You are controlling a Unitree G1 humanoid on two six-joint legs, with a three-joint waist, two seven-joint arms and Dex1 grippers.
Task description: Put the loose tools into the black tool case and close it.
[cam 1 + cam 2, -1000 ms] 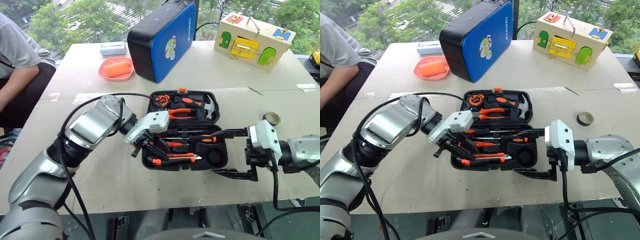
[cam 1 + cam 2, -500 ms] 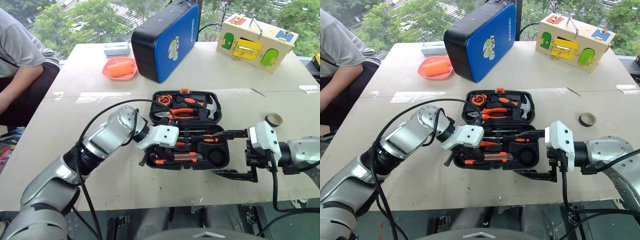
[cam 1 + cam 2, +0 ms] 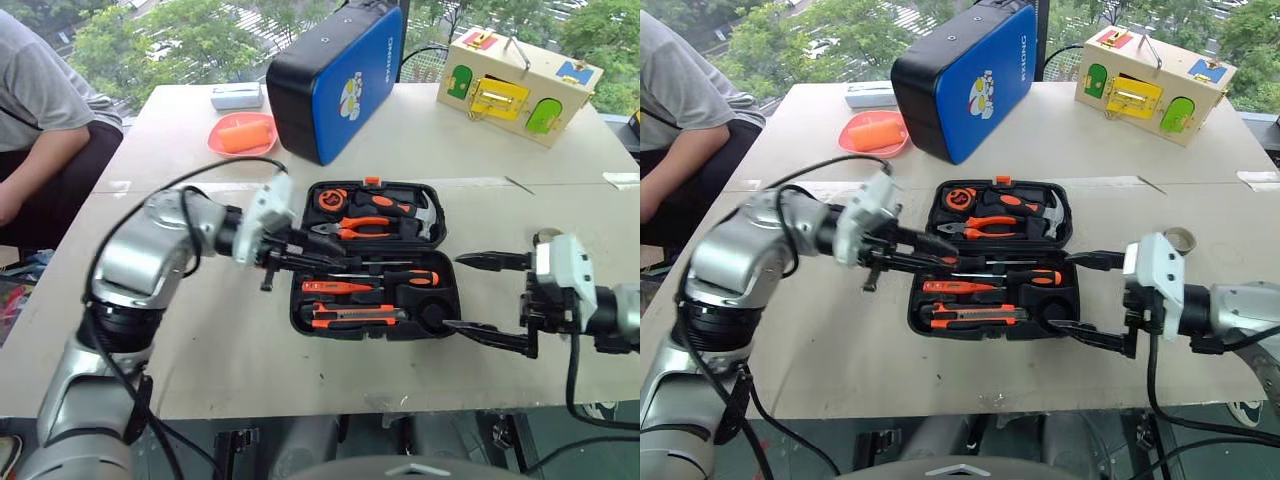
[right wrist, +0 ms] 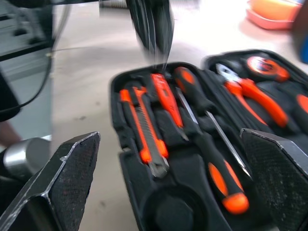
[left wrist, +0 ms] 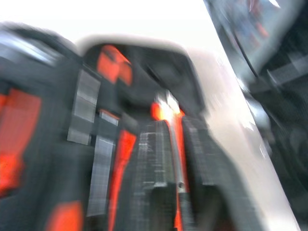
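The tape roll (image 3: 543, 238) lies right of the black tool case (image 3: 372, 305); right gripper (image 3: 478, 298), jaws spread, should fetch it; left jaws unclear.

The tool case (image 3: 372, 255) is black, its screwdrivers (image 3: 400, 277) and utility knife (image 3: 358, 317) black and orange; the counter (image 3: 480, 150) is pale beige; beyond the left tool (image 3: 300, 257), a blue-and-black case (image 3: 330, 75) and a coral-pink tray (image 3: 242, 135).
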